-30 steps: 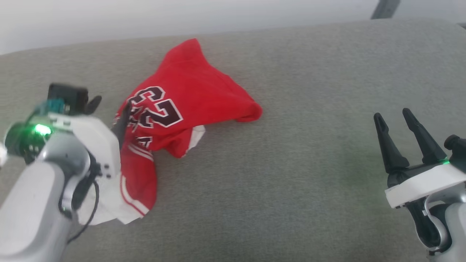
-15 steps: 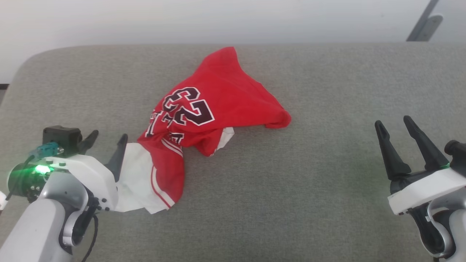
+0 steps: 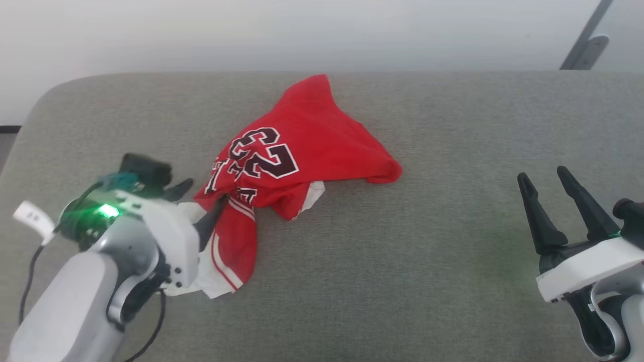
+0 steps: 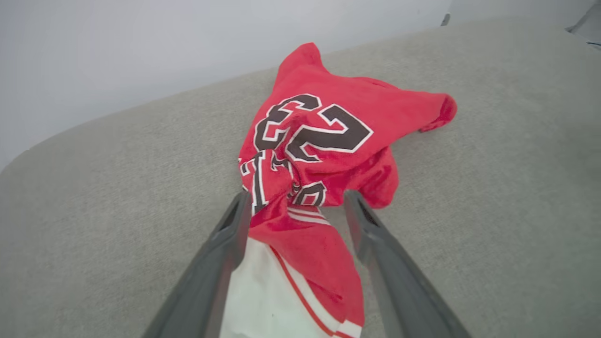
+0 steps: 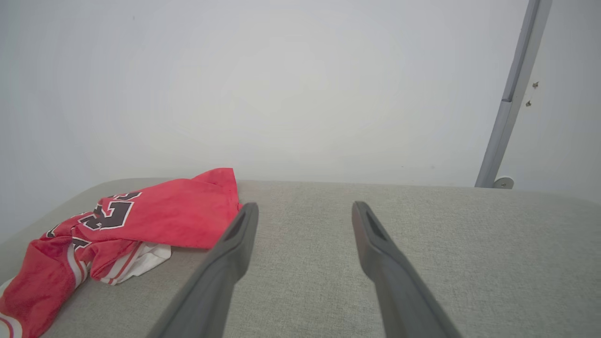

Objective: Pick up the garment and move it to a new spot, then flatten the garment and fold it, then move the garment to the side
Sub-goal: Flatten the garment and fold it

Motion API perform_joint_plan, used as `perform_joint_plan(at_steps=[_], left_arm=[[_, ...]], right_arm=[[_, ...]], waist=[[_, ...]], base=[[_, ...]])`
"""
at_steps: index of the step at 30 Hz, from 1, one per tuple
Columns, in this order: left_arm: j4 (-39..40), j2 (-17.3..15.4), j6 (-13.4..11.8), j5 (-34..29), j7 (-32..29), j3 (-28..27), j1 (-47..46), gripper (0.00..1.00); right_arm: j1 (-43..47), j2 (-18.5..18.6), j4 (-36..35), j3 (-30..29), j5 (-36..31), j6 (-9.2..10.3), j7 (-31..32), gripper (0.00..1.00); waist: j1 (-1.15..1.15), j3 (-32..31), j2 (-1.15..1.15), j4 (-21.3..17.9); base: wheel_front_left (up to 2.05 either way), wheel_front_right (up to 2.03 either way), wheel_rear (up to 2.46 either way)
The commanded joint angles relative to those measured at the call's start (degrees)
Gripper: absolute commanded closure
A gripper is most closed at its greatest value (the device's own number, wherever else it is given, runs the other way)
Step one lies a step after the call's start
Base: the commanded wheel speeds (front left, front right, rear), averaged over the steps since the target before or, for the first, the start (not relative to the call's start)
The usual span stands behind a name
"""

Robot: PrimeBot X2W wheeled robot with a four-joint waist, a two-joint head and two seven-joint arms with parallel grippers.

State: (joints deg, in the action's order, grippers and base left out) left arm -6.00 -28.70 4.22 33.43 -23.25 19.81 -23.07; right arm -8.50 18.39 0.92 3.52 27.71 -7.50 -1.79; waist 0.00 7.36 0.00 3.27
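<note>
The garment [image 3: 307, 136], a red jersey with a black "23" facing up, lies crumpled left of centre on the grey cushion [image 3: 453, 241]. Its white sleeve with red stripes [image 3: 221, 271] trails toward me. My left gripper [image 3: 201, 200] is open, and its two fingers straddle the bunched red cloth just below the lettering. In the left wrist view the garment [image 4: 324, 117] fills the gap at the left gripper [image 4: 296, 196], whose jaws stand apart, not closed. My right gripper [image 3: 543, 175] hangs open far to the right over bare cushion. From the right gripper [image 5: 305, 206] the garment [image 5: 164, 211] shows at the left.
The cushion's rounded left edge [image 3: 30, 115] drops off beside my left arm. A white wall [image 3: 302, 30] runs behind the cushion. A grey metal pole [image 3: 586, 37] leans at the back right. Bare cushion stretches between the garment and my right gripper.
The head camera has shifted. My left gripper, beside the white sleeve half a second ago, has moved forward and right so its fingers straddle the bunched cloth. The right gripper has kept still.
</note>
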Motion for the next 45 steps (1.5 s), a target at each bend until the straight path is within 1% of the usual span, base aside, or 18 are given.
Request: perform_joint_plan(at_steps=[1,9,12,18,23,28,30,34,39,45], left_arm=[[0.07,0.14,0.45,0.74,-1.28,0.5,-1.36,0.0],[-0.28,1.6,1.58,2.64,-10.33,5.17,-7.06,0.0],[-0.84,2.15,1.97,3.05,-12.57,6.72,-8.57,0.0],[-2.58,3.38,2.28,2.8,-14.82,9.31,-10.96,0.0],[-4.67,3.99,2.42,2.59,-15.68,10.48,-12.19,0.0],[-8.6,3.12,2.38,0.15,-15.41,11.87,-13.77,0.0],[-10.65,3.36,1.65,-0.06,-15.28,11.81,-13.92,0.0],[-14.79,2.88,1.45,-1.63,-14.19,12.49,-15.16,0.0],[-20.21,3.69,1.88,-1.9,-12.63,13.05,-16.47,0.0],[-26.3,4.91,2.37,-2.94,-10.8,15.06,-17.83,0.0]], right_arm=[[-0.12,-0.11,-0.03,0.11,-0.04,0.02,0.03,0.0],[-1.46,-0.48,0.01,0.21,-0.02,0.02,-0.62,0.0],[-2.25,-0.36,0.31,0.38,0.43,0.02,-0.94,0.0],[-3.18,0.02,1.16,0.7,0.96,0.02,-1.94,0.0],[-3.6,0.1,1.67,0.82,0.99,0.02,-2.47,0.0],[-4.12,0.13,2.06,0.82,1.4,0.02,-3.06,0.0],[-4.38,0.21,2.22,0.81,1.41,0.02,-3.31,0.0],[-4.69,0.32,2.34,0.91,1.71,0.02,-3.76,0.0],[-5.17,0.51,2.54,1.06,2.1,0.02,-4.26,0.0],[-5.75,0.59,2.83,1.2,2.3,0.02,-4.82,0.0]], waist=[[0.0,0.1,0.0,-0.7],[0.0,1.57,0.0,-4.48],[0.0,2.17,0.0,-5.89],[0.0,3.2,0.0,-8.22],[0.0,3.87,0.0,-9.56],[0.0,4.75,0.0,-10.99],[0.0,5.13,0.0,-11.46],[0.0,6.06,0.0,-12.21],[0.0,7.31,0.0,-12.85],[0.0,8.42,0.0,-13.34]], base=[[0.0,0.0,0.0],[0.0,0.0,0.0],[0.0,0.0,0.0],[0.0,0.0,0.0],[0.0,0.0,0.0],[0.0,0.0,0.0],[0.0,0.0,0.0],[0.0,0.0,0.0],[0.0,0.0,0.0],[0.0,0.0,0.0]])
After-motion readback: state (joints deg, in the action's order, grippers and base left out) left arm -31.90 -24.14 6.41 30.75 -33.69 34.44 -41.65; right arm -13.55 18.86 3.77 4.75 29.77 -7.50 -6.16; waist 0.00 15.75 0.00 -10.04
